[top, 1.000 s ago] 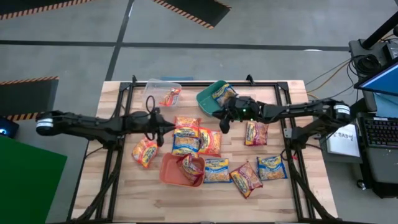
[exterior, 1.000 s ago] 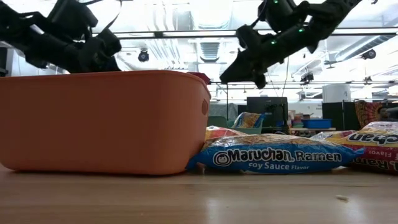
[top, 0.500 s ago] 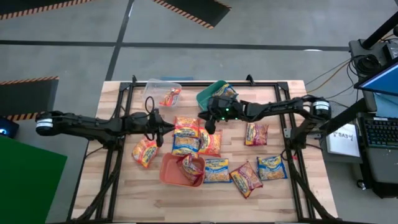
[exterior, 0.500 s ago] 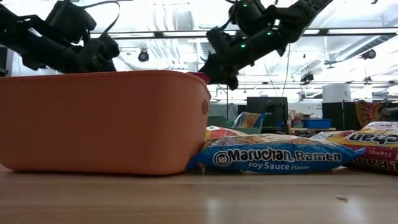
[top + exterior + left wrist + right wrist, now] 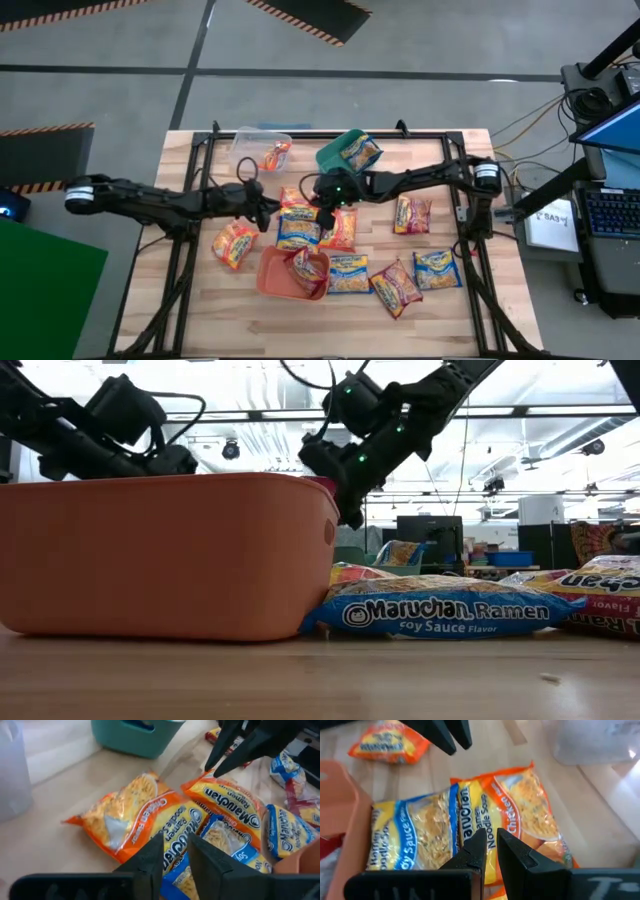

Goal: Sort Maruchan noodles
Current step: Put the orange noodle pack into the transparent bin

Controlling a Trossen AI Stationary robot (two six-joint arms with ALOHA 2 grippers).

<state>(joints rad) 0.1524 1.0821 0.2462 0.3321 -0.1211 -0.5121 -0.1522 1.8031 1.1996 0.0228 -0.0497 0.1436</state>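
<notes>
Both dark two-finger grippers hover over the middle pile of flat orange and blue Maruchan ramen packets (image 5: 300, 222). Left gripper (image 5: 174, 851) narrowly parted, apparently empty; right gripper (image 5: 492, 844) nearly closed, holding nothing.

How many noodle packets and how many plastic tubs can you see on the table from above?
Noodle packets: 11, counting those lying in tubs
Tubs: 3 (clear, teal, orange)
Total: 14
</notes>
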